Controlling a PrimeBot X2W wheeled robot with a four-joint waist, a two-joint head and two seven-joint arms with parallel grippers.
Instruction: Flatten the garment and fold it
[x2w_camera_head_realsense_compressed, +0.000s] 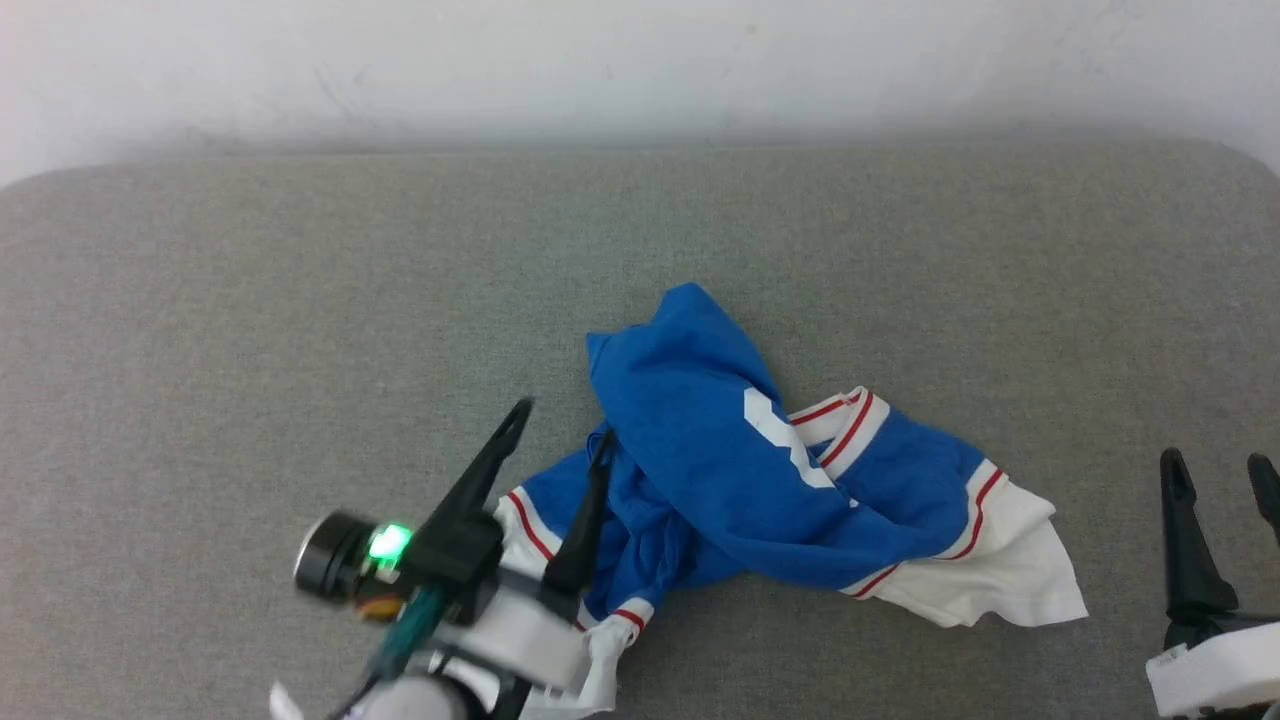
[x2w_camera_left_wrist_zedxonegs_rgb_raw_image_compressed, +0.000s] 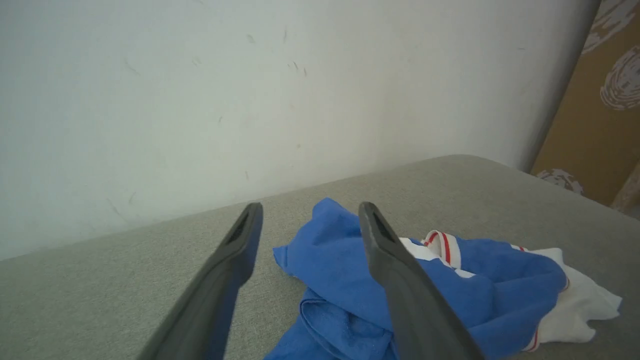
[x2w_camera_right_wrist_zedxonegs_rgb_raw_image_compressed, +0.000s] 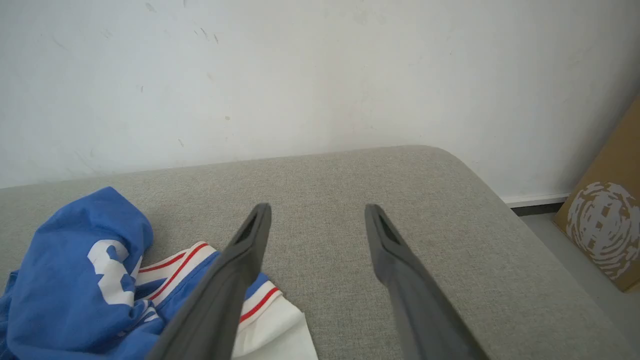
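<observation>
The garment (x2w_camera_head_realsense_compressed: 720, 470), a royal-blue jersey with white sleeves and red-and-white trim, lies crumpled in a heap on the grey cushioned surface (x2w_camera_head_realsense_compressed: 300, 300). White lettering shows on its upper fold. My left gripper (x2w_camera_head_realsense_compressed: 562, 432) hovers open over the heap's left edge, one finger above blue cloth, nothing held. In the left wrist view the garment (x2w_camera_left_wrist_zedxonegs_rgb_raw_image_compressed: 440, 280) lies under and right of the open left gripper (x2w_camera_left_wrist_zedxonegs_rgb_raw_image_compressed: 310, 212). My right gripper (x2w_camera_head_realsense_compressed: 1220, 470) stands open to the right of the white sleeve, apart from it. The right wrist view has the garment (x2w_camera_right_wrist_zedxonegs_rgb_raw_image_compressed: 90, 280) left of the open right gripper (x2w_camera_right_wrist_zedxonegs_rgb_raw_image_compressed: 317, 212).
A white wall (x2w_camera_head_realsense_compressed: 640, 70) rises behind the grey surface. The surface's rounded right corner (x2w_camera_right_wrist_zedxonegs_rgb_raw_image_compressed: 450, 160) drops to the floor, where a brown cardboard box (x2w_camera_right_wrist_zedxonegs_rgb_raw_image_compressed: 605, 220) with a white print stands. Bare grey surface lies left of and behind the heap.
</observation>
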